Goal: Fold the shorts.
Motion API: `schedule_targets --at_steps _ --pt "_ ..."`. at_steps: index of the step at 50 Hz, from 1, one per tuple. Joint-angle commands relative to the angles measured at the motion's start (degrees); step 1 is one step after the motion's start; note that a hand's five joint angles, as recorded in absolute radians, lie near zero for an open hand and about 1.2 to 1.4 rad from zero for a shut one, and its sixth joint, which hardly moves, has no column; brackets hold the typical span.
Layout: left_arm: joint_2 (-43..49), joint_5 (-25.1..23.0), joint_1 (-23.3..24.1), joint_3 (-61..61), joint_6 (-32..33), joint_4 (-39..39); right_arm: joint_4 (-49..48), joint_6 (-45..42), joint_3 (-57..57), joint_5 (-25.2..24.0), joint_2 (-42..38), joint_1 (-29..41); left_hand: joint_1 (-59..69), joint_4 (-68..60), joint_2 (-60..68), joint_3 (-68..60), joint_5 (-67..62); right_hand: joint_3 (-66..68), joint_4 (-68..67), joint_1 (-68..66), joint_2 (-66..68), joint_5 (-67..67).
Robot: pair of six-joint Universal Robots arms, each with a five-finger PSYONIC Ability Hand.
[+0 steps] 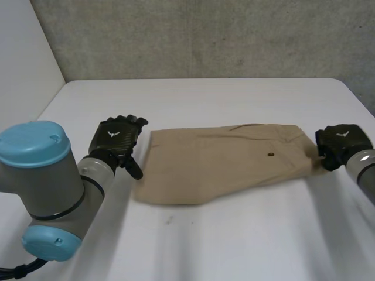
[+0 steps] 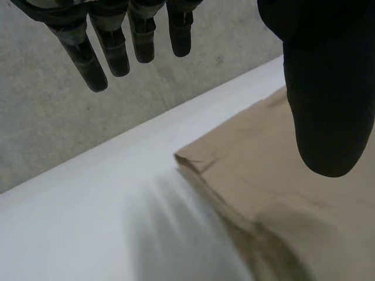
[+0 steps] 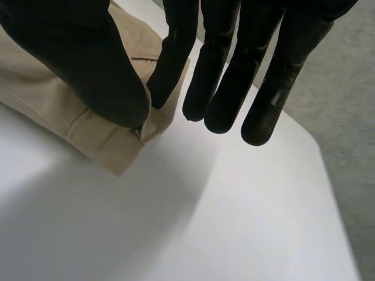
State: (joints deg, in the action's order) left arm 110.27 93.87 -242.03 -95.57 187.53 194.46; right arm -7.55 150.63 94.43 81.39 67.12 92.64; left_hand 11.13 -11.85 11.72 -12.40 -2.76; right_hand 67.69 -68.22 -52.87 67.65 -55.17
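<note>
The tan shorts lie flat across the middle of the white table, with a small dark button on top. My left hand hovers just off the shorts' left edge, apart from the cloth. In the left wrist view its fingers hang straight and the thumb is spread wide above the shorts. My right hand is at the shorts' right end. In the right wrist view its thumb and one finger pinch the corner of the shorts, while the other fingers stay straight.
A grey wall runs behind the table's far edge. Bare tabletop extends in front of the shorts and behind them. The table's right edge lies close to my right hand.
</note>
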Motion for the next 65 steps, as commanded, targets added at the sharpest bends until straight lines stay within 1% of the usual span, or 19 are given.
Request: schedule_targets --at_steps 1,3,4,9,11,15,21,23,26,27,31,33,34,39,42,47,53,61,65 --pt "-1.99 -0.01 -0.64 -0.14 -0.06 0.13 3.76 -8.68 -5.47 0.43 1.79 1.74 0.09 0.63 -0.50 1.18 1.54 12.31 -11.78 -27.13 12.35 -14.83" --pt "-2.08 0.08 -0.81 -0.14 -0.06 0.22 3.68 -8.60 -7.58 0.44 2.23 5.51 0.09 0.63 -0.50 1.18 1.54 12.31 -11.78 -27.13 12.35 -14.83" --pt "-2.08 0.08 -0.81 -0.14 -0.06 0.31 3.68 -8.25 -10.55 0.44 2.40 10.41 0.09 0.63 -0.50 1.18 1.54 12.31 -11.78 -27.13 12.35 -14.83" --pt "-2.17 1.31 -1.78 -0.14 -0.06 0.40 3.42 -7.19 -16.46 -0.09 0.83 20.54 -0.08 0.79 -0.67 1.34 1.71 12.31 -11.78 -27.13 12.35 -14.83" --pt "-2.43 2.01 -2.04 0.03 -0.06 0.57 3.33 -7.37 -17.87 -0.62 -0.57 23.80 -0.08 0.80 -0.67 1.35 1.71 12.31 -11.78 -27.13 12.35 -14.83" --pt "-3.22 3.42 -3.18 0.03 -0.06 0.75 1.05 -7.81 -21.47 -3.33 -6.19 36.78 -1.09 1.80 -1.68 2.35 2.72 12.31 -11.78 -27.13 12.35 -14.83" --pt "-4.54 3.77 -4.85 0.03 -0.06 3.21 -1.51 -7.55 -22.00 -7.38 -12.09 43.59 -1.13 1.85 -1.72 2.40 2.76 12.31 -11.78 -27.13 12.35 -14.83" --pt "-4.54 3.86 -5.29 0.03 0.03 3.91 -1.59 -7.63 -22.00 -7.56 -13.76 44.20 -1.13 1.85 -1.72 2.40 2.76 11.21 -10.67 -26.02 11.24 -13.72" --pt "-4.63 3.86 -6.08 0.12 0.12 4.44 -1.59 -7.19 -22.27 -7.21 -13.85 44.20 -1.13 1.85 -1.72 2.40 2.76 -22.84 23.37 8.02 -22.80 20.32" --pt "-4.63 3.86 -6.17 0.21 0.12 4.44 -1.59 -6.84 -22.44 -6.78 -13.16 44.12 -1.13 1.85 -1.72 2.40 2.76 -39.60 40.14 24.79 -39.57 37.09" --pt "-4.54 3.69 -6.52 1.00 0.03 4.44 -1.68 -1.85 -22.53 -5.11 -8.59 43.59 -1.13 1.85 -1.72 2.40 2.76 -57.69 58.22 42.87 -57.65 55.17" --pt "-4.45 3.51 -6.61 1.79 0.03 4.53 -1.77 2.45 -22.71 -4.23 -6.83 42.89 -1.13 1.85 -1.72 2.40 2.76 -57.69 58.22 42.87 -57.65 55.17" --pt "-4.45 3.51 -6.53 2.31 0.03 4.53 -1.86 7.35 -22.88 -3.61 -5.17 41.49 -1.13 1.85 -1.72 2.40 2.76 -57.69 58.22 42.87 -57.65 55.17" --pt "-3.66 3.68 -5.39 5.39 -0.15 4.35 -2.38 18.55 -22.97 -0.27 -2.17 35.43 -1.09 1.81 -1.68 2.36 2.72 -57.69 58.22 42.87 -57.65 55.17" --pt "-2.87 3.51 -3.46 6.27 -0.15 4.35 -1.95 20.84 -22.53 3.58 -1.73 32.53 -0.58 1.30 -1.17 1.85 2.22 -57.69 58.22 42.87 -57.65 55.17" --pt "0.11 3.60 2.96 8.64 -0.06 4.35 -0.11 19.53 -20.42 8.52 -1.37 27.60 -0.08 0.80 -0.67 1.35 1.71 -57.69 58.22 42.87 -57.65 55.17" --pt "2.40 3.86 4.64 8.82 0.21 4.44 3.68 21.72 -20.25 7.73 -3.74 24.52 -0.08 0.80 -0.67 1.35 1.71 -45.17 45.70 30.36 -45.13 42.65" --pt "3.46 4.04 4.64 7.86 0.21 4.35 3.77 38.13 -25.51 2.56 -9.97 24.96 0.09 0.63 -0.50 1.18 1.54 -35.25 35.79 20.44 -35.21 32.74" --pt "3.37 4.04 4.38 7.42 0.12 4.35 3.59 41.14 -29.63 1.31 -13.75 25.13 0.09 0.63 -0.50 1.18 1.54 -33.22 33.76 18.41 -33.18 30.71"
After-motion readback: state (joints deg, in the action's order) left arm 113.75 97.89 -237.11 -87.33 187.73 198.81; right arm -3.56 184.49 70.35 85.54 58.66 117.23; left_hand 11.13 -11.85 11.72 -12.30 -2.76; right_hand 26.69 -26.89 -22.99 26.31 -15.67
